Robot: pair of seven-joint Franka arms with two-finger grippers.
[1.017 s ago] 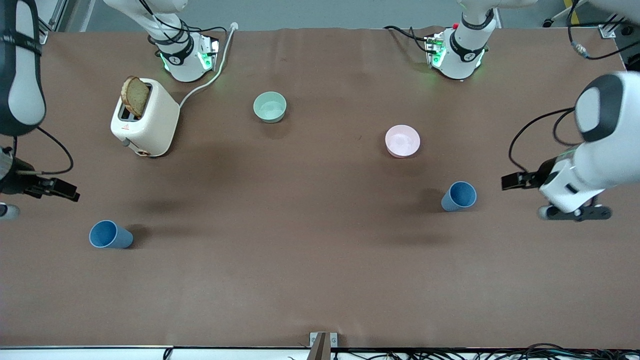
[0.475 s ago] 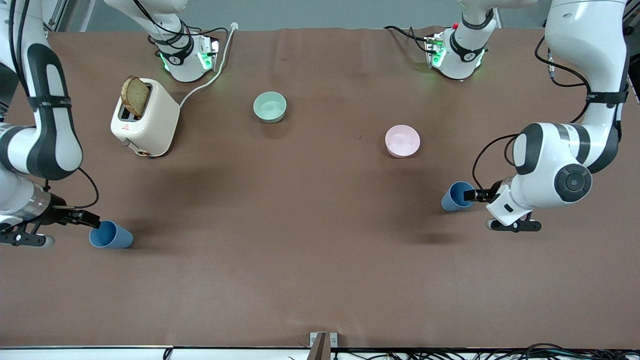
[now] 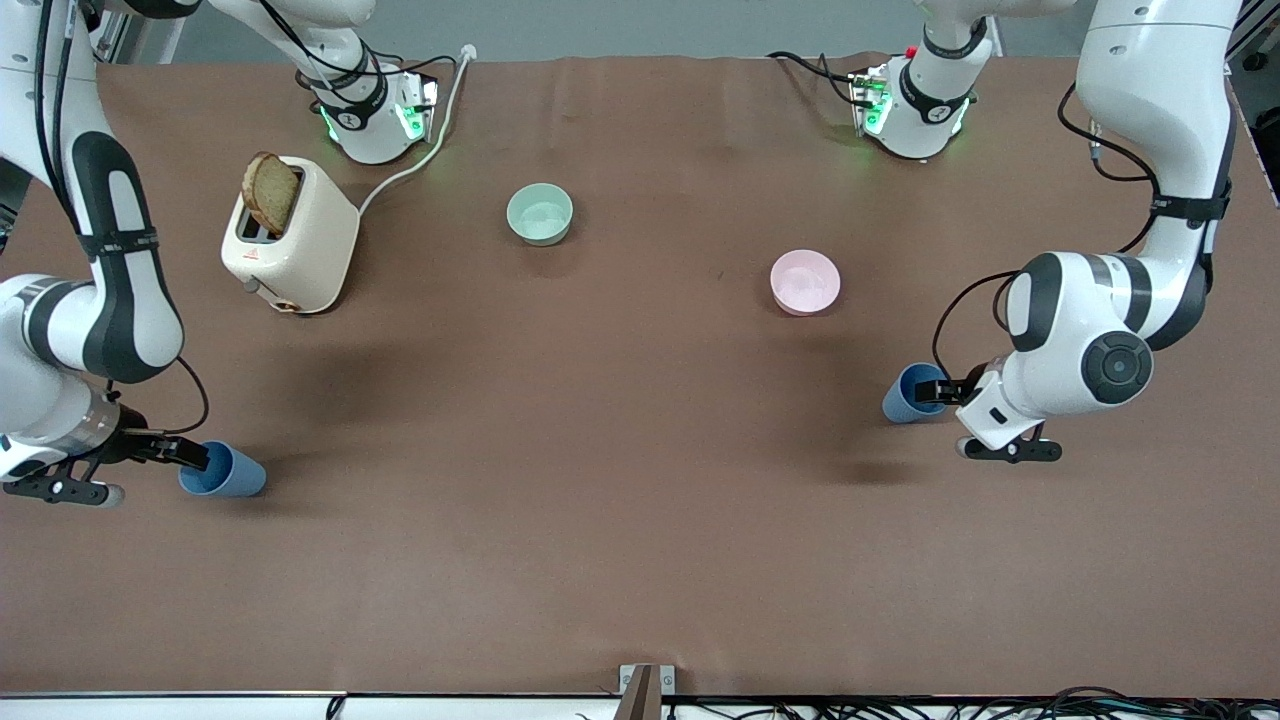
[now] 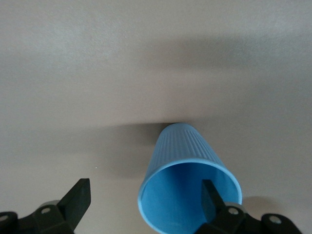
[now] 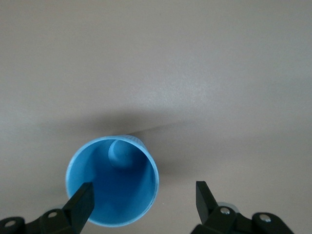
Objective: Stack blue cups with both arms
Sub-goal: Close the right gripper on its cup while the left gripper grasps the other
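Left gripper (image 4: pixel 141 197) jaws wide, one finger inside its blue cup (image 4: pixel 187 185), rim between them. Right gripper (image 5: pixel 141 200) same: wide, straddling the other cup's (image 5: pixel 113 187) rim. No readable markings.

Two cups stood upright on the bench (image 3: pixel 620 480), well apart. One cup (image 3: pixel 912 393) stood toward the left arm's end, with the left gripper (image 3: pixel 935 392) at its rim; one of the fingers (image 4: pixel 210 199) sat over the cup's mouth and the other hung outside the wall. The other cup (image 3: pixel 224 472) stood toward the right arm's end, nearer to the front camera, with the right gripper (image 3: pixel 188 456) at its rim; one of its fingers (image 5: pixel 80 203) sat over that cup's edge, the other clear of it. A bowl (image 3: pixel 805 282) lay farther from the camera than the left gripper. A second bowl (image 3: pixel 540 214) lay farther still, beside a toaster (image 3: pixel 290 236) with a bread slice (image 3: pixel 271 192) in its slot.
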